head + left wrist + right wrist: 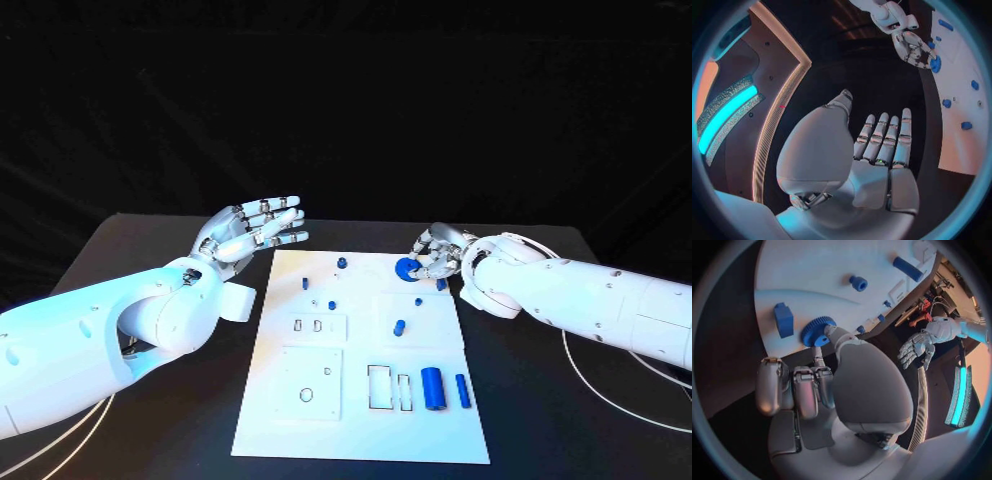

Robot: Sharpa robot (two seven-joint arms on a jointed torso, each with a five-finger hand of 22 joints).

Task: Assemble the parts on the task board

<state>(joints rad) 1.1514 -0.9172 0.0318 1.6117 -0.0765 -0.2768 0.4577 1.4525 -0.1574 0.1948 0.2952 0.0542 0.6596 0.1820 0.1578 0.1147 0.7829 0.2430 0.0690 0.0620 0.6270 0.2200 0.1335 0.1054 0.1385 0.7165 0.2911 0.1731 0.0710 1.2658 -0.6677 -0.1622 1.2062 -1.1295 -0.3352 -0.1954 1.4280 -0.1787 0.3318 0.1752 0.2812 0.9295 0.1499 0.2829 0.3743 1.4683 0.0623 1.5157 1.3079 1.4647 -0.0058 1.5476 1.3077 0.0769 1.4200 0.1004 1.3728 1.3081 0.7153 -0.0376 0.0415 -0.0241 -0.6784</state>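
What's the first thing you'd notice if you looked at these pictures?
The white task board glows in the middle of the black table, dotted with small blue parts. At its far edge the right hand touches a round blue gear with its fingertips. The left hand is raised beside the board's far left corner, fingers spread and holding nothing.

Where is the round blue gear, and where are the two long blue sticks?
Round blue toothed gear (pixel 817 331): right wrist view, on its toothed rim beside the right hand's fingers.
Thick blue cylinder (pixel 431 387): head view, mid-length.
Thin blue cylinder (pixel 463 391): head view, mid-length.
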